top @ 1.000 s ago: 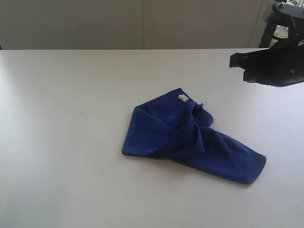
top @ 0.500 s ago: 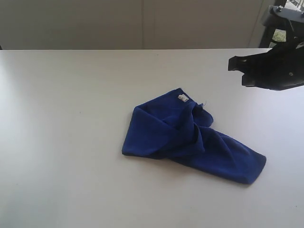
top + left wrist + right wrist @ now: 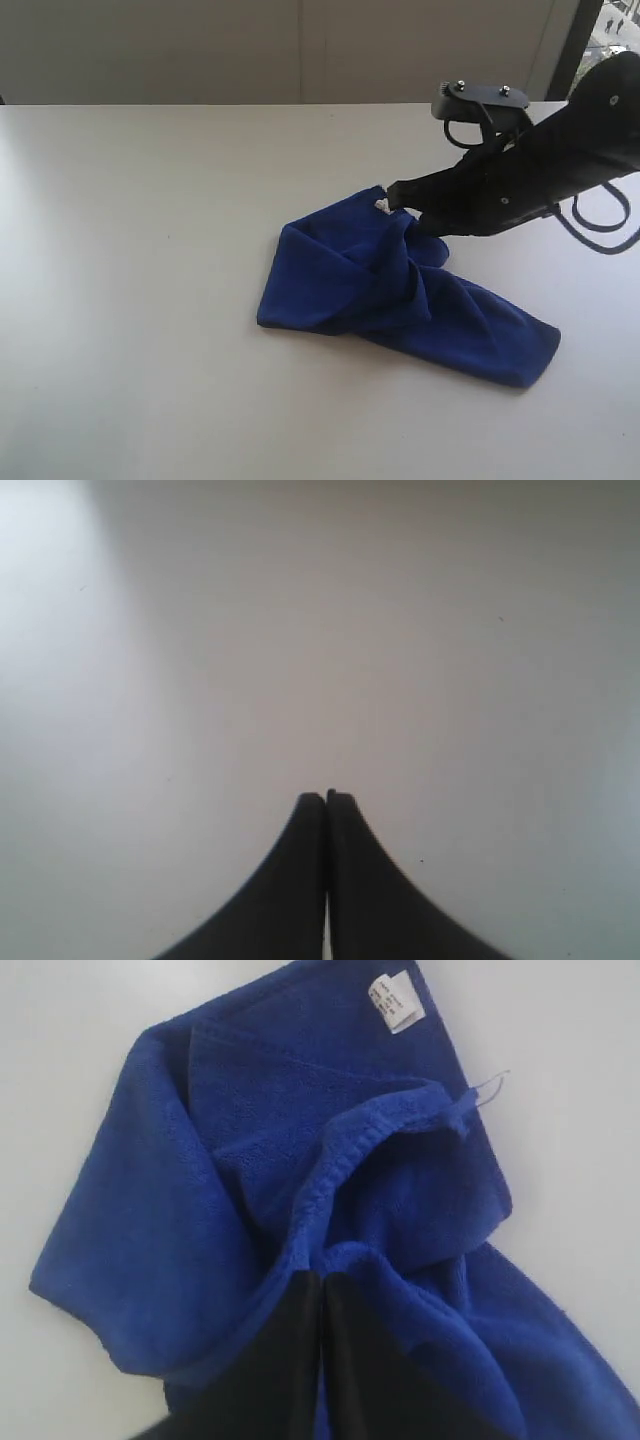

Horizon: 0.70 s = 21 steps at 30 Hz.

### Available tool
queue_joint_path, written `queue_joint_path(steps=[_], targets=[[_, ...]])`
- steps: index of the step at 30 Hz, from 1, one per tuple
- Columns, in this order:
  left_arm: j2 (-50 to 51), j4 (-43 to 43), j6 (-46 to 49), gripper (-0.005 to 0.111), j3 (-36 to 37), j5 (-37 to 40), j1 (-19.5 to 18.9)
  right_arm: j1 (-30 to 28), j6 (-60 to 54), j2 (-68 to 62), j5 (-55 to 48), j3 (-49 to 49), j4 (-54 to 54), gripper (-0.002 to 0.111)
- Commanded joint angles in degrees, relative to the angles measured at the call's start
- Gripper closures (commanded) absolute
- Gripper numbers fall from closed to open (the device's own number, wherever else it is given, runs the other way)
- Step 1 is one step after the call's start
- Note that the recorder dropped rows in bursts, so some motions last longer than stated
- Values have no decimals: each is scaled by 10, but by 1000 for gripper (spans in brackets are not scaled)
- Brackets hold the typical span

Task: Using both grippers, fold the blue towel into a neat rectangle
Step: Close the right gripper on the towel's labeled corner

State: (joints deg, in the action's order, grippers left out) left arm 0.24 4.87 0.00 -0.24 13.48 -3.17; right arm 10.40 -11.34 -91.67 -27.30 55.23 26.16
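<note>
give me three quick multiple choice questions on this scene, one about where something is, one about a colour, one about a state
1. Where is the right gripper?
A) at the labelled corner of the blue towel
B) far off to one side of the cloth
C) out of every view

2. What colour is the label?
A) red
B) white
C) yellow

3. How does the towel lie?
A) spread out flat
B) folded into a neat rectangle
C) bunched, with layers crossing over each other

Answers:
1 A: in the exterior view its tip sits right beside the label.
2 B: in the right wrist view the tag shows white against the blue.
3 C: folds overlap and the outline on the table is uneven.
</note>
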Motion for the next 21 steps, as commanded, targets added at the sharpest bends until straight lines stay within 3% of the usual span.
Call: queue_joint_path(steps=[1, 2, 5, 14, 16, 21], targets=[[-2, 2, 0, 107, 2, -1, -2, 4, -4, -22, 17, 9, 40, 91], [-2, 2, 0, 107, 2, -1, -2, 5, -4, -30, 17, 16, 43, 79], [-2, 2, 0, 107, 2, -1, -2, 5, -4, -44, 18, 29, 66, 64], [-2, 2, 0, 107, 2, -1, -2, 5, -4, -102, 65, 35, 75, 64], [-2, 2, 0, 107, 2, -1, -2, 5, -4, -107, 71, 35, 75, 69], [-2, 2, 0, 107, 2, -1, -2, 5, -20, -110, 72, 35, 77, 108]])
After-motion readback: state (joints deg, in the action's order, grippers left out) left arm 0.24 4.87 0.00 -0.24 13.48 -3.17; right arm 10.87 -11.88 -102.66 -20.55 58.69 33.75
